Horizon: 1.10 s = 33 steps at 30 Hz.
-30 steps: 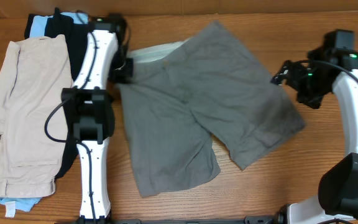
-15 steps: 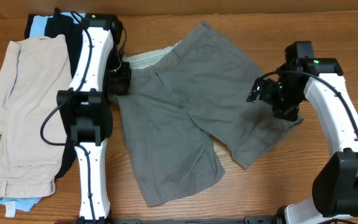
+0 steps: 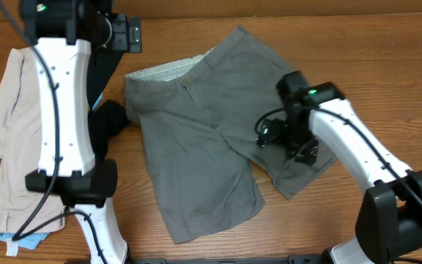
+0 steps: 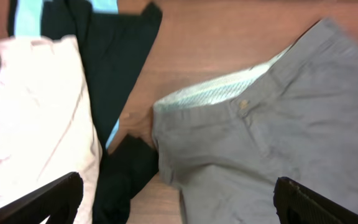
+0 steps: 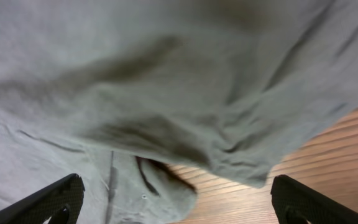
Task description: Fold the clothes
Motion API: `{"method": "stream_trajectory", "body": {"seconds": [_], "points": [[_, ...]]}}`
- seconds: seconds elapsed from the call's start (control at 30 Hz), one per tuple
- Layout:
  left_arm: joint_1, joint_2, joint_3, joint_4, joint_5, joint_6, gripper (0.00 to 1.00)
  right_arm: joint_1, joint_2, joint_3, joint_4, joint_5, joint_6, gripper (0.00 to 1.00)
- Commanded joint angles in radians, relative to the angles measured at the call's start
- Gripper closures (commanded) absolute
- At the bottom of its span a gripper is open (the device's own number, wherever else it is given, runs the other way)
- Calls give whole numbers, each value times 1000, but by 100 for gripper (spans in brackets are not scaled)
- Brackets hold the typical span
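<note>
Mid-grey woven shorts (image 3: 204, 132) lie spread flat in the middle of a brown wooden table (image 3: 387, 44), the buttoned waistband (image 4: 204, 119) turned toward the far left and a strip of paler grey mesh lining (image 3: 168, 69) showing along its open edge. One leg points to the near edge of the table, the other out toward the right arm's side. The right gripper (image 5: 179, 200) hangs low over that outer leg, close to its hem, its two black fingers (image 5: 48, 200) spread wide with nothing caught between them; rumpled grey cloth fills most of the wrist camera's view, with bare wood at the lower right corner. The left gripper (image 4: 178, 202) hangs high over the far left part of the table, its jaws equally wide apart and empty, looking down on the waistband's small button (image 4: 244, 104) and on the pile beside it. In that pile, long beige cloth shorts (image 3: 6, 125) lie lengthwise along the left arm's side of the table, partly over a black garment (image 4: 114, 68) whose loose corner comes just beside the grey waistband's end. A light-blue garment (image 4: 27, 15) shows as a narrow strip at the far end of the pile and as a small corner at the near end. In the overhead view the white left arm (image 3: 61, 110) crosses above the beige and black clothes, hiding part of them
</note>
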Motion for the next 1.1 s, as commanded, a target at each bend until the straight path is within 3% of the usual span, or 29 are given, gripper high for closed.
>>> {"method": "stream_trajectory", "body": {"seconds": [0.0,0.17,0.57,1.07], "points": [[-5,-17,4,3,50,38,0,62,-7,-27,33,34,99,0],[-5,-6,1,-12,50,64,0,113,-7,-44,78,35,105,0],[-6,11,-3,3,50,64,0,78,-7,-216,209,30,104,0],[-9,11,-26,37,64,64,0,-161,14,-313,397,-42,23,0]]}}
